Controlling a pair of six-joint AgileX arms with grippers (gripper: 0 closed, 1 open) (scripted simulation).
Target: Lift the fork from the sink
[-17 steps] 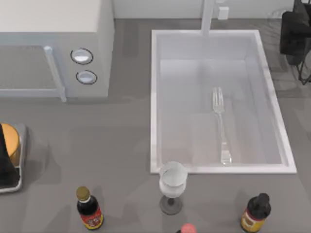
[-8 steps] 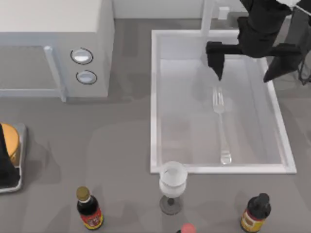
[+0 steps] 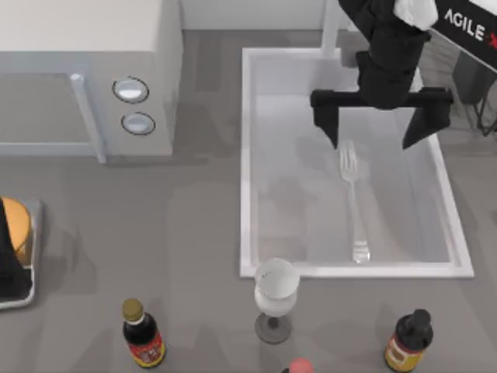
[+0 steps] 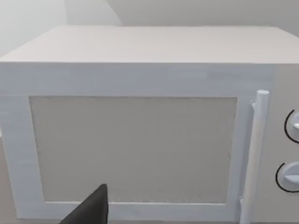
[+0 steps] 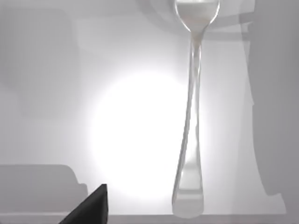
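Note:
The fork [image 3: 353, 203] lies flat on the floor of the sink [image 3: 247, 163], tines toward the faucet post [image 3: 332, 27], handle end near the front wall. My right gripper [image 3: 371, 142] hangs open over the sink's far half. Its two dark fingers are spread wide on either side of the tines, above the fork and apart from it. In the right wrist view the fork [image 5: 189, 140] runs lengthwise on the white sink floor, with one dark fingertip [image 5: 91, 207] at the edge. My left gripper [image 3: 6, 260] is parked at the table's far left edge, open.
A white microwave [image 3: 85, 70] fills the back left, and the left wrist view faces its door [image 4: 133, 149]. A wine glass [image 3: 276, 291] stands just before the sink's front rim. Sauce bottles [image 3: 144, 336] [image 3: 408, 342] line the front edge. An orange object [image 3: 17, 229] sits on a tray at the left.
My right arm came in from the back right and moved over the sink. Its open fingers now straddle the fork's tines. The fork has not moved.

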